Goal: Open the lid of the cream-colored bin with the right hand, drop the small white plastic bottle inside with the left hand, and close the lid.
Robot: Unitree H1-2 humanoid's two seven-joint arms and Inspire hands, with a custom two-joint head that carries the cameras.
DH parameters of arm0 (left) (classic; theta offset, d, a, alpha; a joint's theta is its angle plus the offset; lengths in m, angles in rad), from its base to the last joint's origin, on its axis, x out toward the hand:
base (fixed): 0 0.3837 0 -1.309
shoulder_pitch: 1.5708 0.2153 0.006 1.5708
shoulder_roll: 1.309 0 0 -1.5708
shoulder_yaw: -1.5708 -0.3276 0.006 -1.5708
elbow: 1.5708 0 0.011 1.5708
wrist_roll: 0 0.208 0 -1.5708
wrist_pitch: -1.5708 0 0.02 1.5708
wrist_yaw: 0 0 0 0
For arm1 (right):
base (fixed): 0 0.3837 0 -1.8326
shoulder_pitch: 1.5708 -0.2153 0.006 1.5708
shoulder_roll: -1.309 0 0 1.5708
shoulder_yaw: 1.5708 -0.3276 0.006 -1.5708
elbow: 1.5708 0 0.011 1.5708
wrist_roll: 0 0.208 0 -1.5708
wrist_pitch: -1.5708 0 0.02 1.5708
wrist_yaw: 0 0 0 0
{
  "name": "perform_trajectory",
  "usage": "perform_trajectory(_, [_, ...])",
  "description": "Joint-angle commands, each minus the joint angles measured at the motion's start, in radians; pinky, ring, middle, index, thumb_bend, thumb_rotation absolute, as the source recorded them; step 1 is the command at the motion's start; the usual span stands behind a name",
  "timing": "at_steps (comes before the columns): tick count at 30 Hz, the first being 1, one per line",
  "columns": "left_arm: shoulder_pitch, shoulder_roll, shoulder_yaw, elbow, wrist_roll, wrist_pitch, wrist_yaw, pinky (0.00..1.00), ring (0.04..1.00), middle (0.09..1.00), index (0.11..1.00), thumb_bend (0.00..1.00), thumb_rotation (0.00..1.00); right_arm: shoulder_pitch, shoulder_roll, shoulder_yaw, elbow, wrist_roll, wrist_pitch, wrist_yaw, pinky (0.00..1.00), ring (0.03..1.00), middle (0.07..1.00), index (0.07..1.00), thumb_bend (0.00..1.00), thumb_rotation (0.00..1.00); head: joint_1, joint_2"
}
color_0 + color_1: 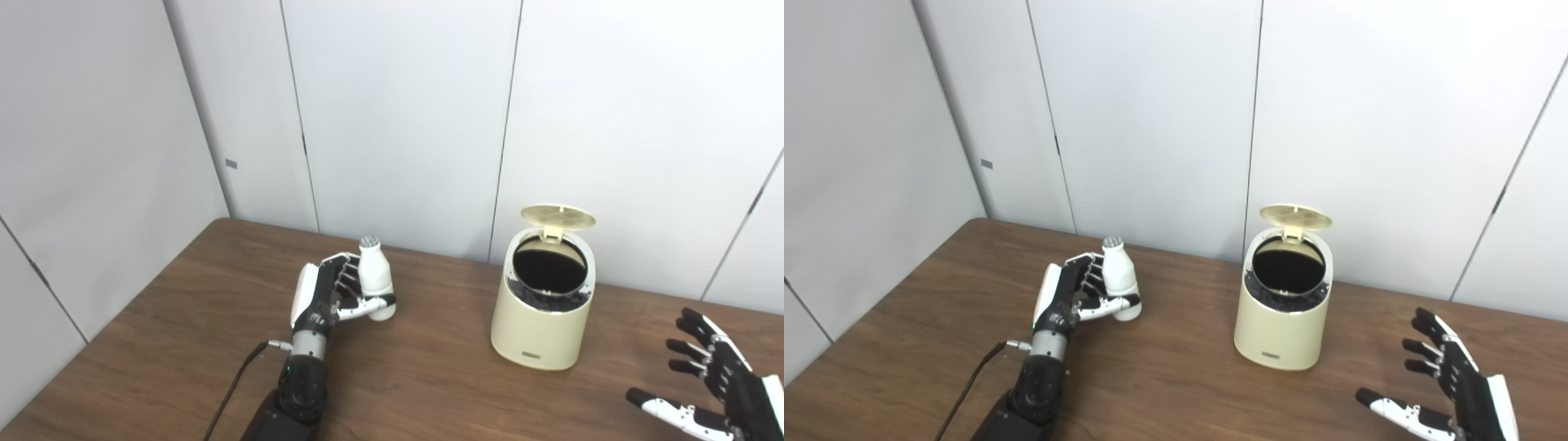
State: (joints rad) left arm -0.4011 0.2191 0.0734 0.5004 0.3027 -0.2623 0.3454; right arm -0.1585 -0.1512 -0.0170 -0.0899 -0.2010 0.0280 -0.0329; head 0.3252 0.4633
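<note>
The left arm enters at the bottom edge, left of centre, and runs upward to a metal wrist collar with a dark cable leading off toward the lower left. Above it, the left hand [331, 291] sits in the middle-left of the frame, upright, white back plate facing left, black fingers [346, 269] curled to the right and the white thumb wrapped across underneath, closed around the small white bottle [375, 278]. The right hand [1451, 383] occupies the lower right corner, palm turned inward, black fingers spread apart and pointing up-left, thumb extended toward the left, grasping nothing.
</note>
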Motion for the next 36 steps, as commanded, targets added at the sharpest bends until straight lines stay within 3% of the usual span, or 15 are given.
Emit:
perform_trajectory(1, [-0.045,0.006,-0.003,0.013,0.004,-0.052,0.026,0.33,0.415,0.471,0.524,0.5,0.0,-0.027,-0.008,0.0,-0.031,-0.007,-0.033,-0.005,0.67,0.768,0.854,0.861,0.76,0.0,0.0,0.001])
perform_trajectory(12, [-0.051,-0.004,-0.015,0.046,0.006,-0.11,0.032,0.33,0.415,0.47,0.526,0.5,0.0,-0.025,-0.002,-0.007,-0.025,0.008,-0.034,-0.004,0.69,0.779,0.861,0.868,0.76,0.0,-0.012,-0.001])
perform_trajectory(21, [-0.019,-0.042,-0.04,-0.099,0.009,-0.15,0.006,0.3,0.401,0.465,0.527,0.5,0.0,-0.035,0.004,0.007,0.028,-0.025,-0.068,-0.025,0.7,0.778,0.863,0.873,0.77,0.0,-0.076,-0.017])
perform_trajectory(23, [-0.019,-0.048,-0.043,-0.134,-0.001,-0.143,-0.013,0.3,0.404,0.469,0.522,0.5,0.0,-0.038,0.006,0.011,0.046,-0.035,-0.086,-0.034,0.69,0.763,0.855,0.866,0.78,0.0,-0.089,-0.02])
perform_trajectory(32, [-0.062,-0.06,-0.057,-0.339,0.001,0.001,-0.11,0.31,0.409,0.466,0.524,0.5,0.0,-0.05,0.026,0.021,0.111,-0.055,-0.13,-0.065,0.69,0.763,0.855,0.862,0.79,0.08,-0.177,-0.037])
perform_trajectory(36, [-0.083,-0.051,-0.066,-0.378,0.004,0.005,-0.143,0.31,0.415,0.469,0.519,0.5,0.0,-0.056,0.035,0.024,0.131,-0.066,-0.147,-0.076,0.7,0.765,0.853,0.859,0.79,0.11,-0.197,-0.041])
